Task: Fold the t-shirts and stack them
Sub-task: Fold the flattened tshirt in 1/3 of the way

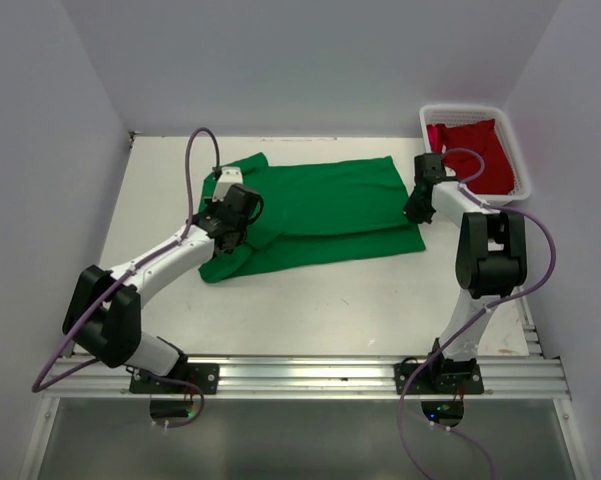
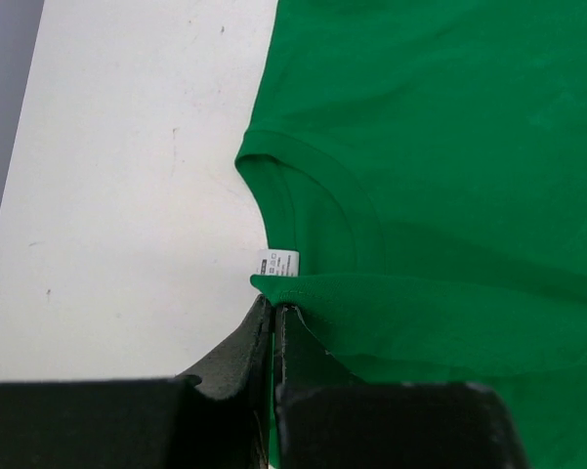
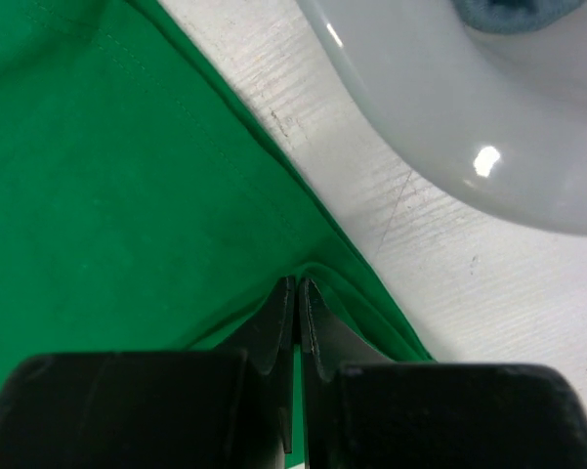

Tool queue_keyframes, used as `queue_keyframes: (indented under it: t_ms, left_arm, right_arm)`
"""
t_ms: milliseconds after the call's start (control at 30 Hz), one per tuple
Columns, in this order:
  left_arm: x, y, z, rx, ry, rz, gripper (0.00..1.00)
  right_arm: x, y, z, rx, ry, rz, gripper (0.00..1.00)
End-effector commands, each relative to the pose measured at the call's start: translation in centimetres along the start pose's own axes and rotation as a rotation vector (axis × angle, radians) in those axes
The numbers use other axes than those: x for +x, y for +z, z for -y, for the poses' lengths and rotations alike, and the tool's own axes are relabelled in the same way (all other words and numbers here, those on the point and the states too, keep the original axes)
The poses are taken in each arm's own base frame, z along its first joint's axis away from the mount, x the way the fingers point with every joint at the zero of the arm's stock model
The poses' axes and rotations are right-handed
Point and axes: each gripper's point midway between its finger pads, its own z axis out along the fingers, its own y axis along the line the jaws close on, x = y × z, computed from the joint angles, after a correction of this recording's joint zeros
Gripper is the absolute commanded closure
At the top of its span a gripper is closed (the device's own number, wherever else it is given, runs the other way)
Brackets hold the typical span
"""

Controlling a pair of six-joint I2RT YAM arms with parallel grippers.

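From above, the green t-shirt (image 1: 325, 210) lies spread centrally on the table (image 1: 310, 310), the red t-shirt (image 1: 475, 150) in the basket (image 1: 513, 140) at 1 o'clock; in the left wrist view the left gripper (image 2: 275, 311) is clamped on the green collar, in the right one the right gripper (image 3: 298, 289) on its edge.

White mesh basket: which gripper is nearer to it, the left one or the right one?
Right. The right gripper pinches the green t-shirt at its edge, just beside the white mesh basket. The left gripper pinches the collar, across the shirt from the basket.
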Motion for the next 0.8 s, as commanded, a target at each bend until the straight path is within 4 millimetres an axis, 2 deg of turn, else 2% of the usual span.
queue_keyframes:
  t_ms: [0,33,100,167,200,233,267,300,333,367,400,433,467,633,733,767]
  left_arm:
    - [-3.7,0.3,0.5,0.007,-0.078,0.086,1.00]
    - [-3.8,0.4,0.5,0.006,-0.079,0.089,1.00]
    - [-3.9,0.8,0.3,-0.017,-0.084,0.092,1.00]
    - [-4.2,1.1,-0.1,-0.037,-0.102,0.106,0.86]
    - [-4.4,1.2,-0.6,-0.063,-0.114,0.120,0.76]
    - [-4.6,1.2,-0.8,-0.073,-0.128,0.133,0.41]
    - [-5.2,1.2,-1.0,-0.079,-0.154,0.160,0.23]
    - [-5.5,1.0,-1.5,-0.096,-0.166,0.177,0.05]
    - [-5.8,0.9,-1.7,-0.101,-0.171,0.191,0.00]
    - [-6.5,0.8,-1.8,-0.104,-0.192,0.211,0.00]
    - [-6.8,0.6,-1.9,-0.107,-0.198,0.222,0.00]
    - [-7.1,0.4,-1.9,-0.106,-0.199,0.229,0.00]
    - [-7.6,0.2,-2.1,-0.105,-0.208,0.235,0.00]
    - [-8.4,-1.5,-1.7,-0.004,-0.244,0.236,0.00]
    - [-7.2,-2.7,-0.3,0.124,-0.243,0.197,0.00]
    - [-6.1,-3.1,0.0,0.158,-0.235,0.168,0.00]
  right_arm:
    - [-1.9,0.2,-1.0,-0.021,0.002,0.048,1.00]
    - [-2.0,0.3,-1.1,-0.021,0.001,0.048,1.00]
    - [-2.1,0.4,-1.2,-0.026,0.001,0.050,0.75]
    - [-2.4,0.4,-1.5,-0.040,0.007,0.066,0.59]
    - [-2.4,0.4,-1.5,-0.044,0.008,0.069,0.43]
    - [-2.4,0.3,-1.8,-0.060,0.010,0.069,0.33]
    - [-3.1,-0.2,-2.4,-0.092,0.015,0.101,0.29]
    - [-2.8,-0.2,-2.3,-0.101,0.015,0.104,0.20]
    - [-3.0,-0.6,-2.7,-0.121,0.015,0.125,0.18]
    - [-4.3,-1.7,-3.4,-0.165,0.023,0.179,0.14]
    - [-3.9,-2.0,-3.4,-0.177,0.020,0.187,0.12]
    - [-4.7,-2.6,-3.8,-0.201,0.025,0.225,0.08]
    - [-5.2,-3.9,-4.1,-0.230,0.022,0.254,0.07]
    - [-5.4,-6.6,-4.1,-0.276,0.013,0.305,0.07]
    - [-5.0,-8.0,-4.3,-0.294,-0.003,0.309,0.11]
    - [-4.7,-8.2,-4.4,-0.298,-0.013,0.302,0.24]
